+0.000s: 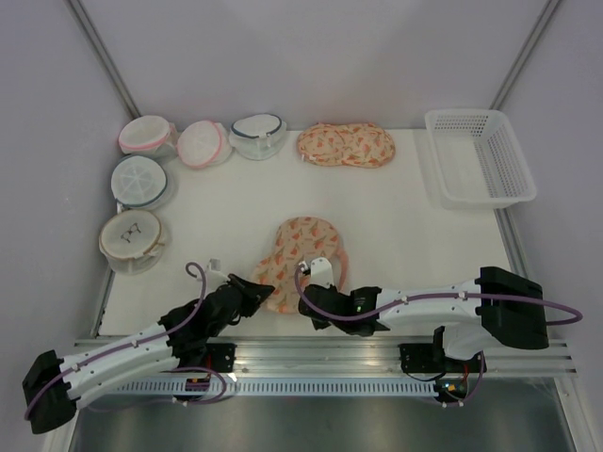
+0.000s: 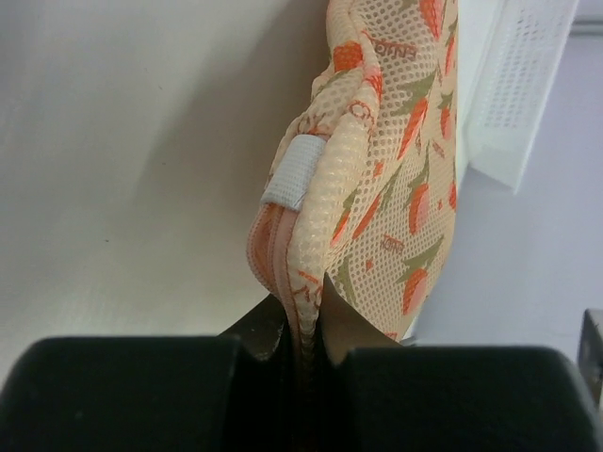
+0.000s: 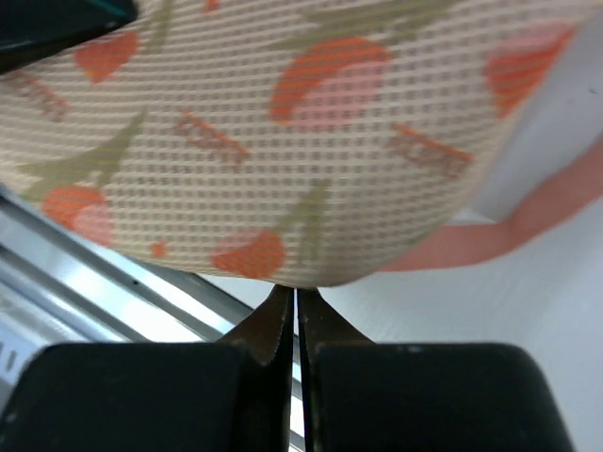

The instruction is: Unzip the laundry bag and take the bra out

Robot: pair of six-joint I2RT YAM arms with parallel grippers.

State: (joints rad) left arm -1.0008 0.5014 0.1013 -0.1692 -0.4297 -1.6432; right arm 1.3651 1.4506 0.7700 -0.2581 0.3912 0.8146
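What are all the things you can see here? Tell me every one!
laundry bag: one, peach with orange print, near middle of table
twin case: one, same peach print, far middle
round mesh bags: five, white with pink, grey or tan rims, far left
basket: one, white, far right corner
table: one, white
arms: two, white and black, left arm and right arm at near edge
left fingers: black, shut on the laundry bag's zip edge
right fingers: black, shut, tips at the bag's edge

Peach laundry bag (image 1: 300, 247), orange-printed mesh, zip closed, near table (image 1: 405, 217) front edge
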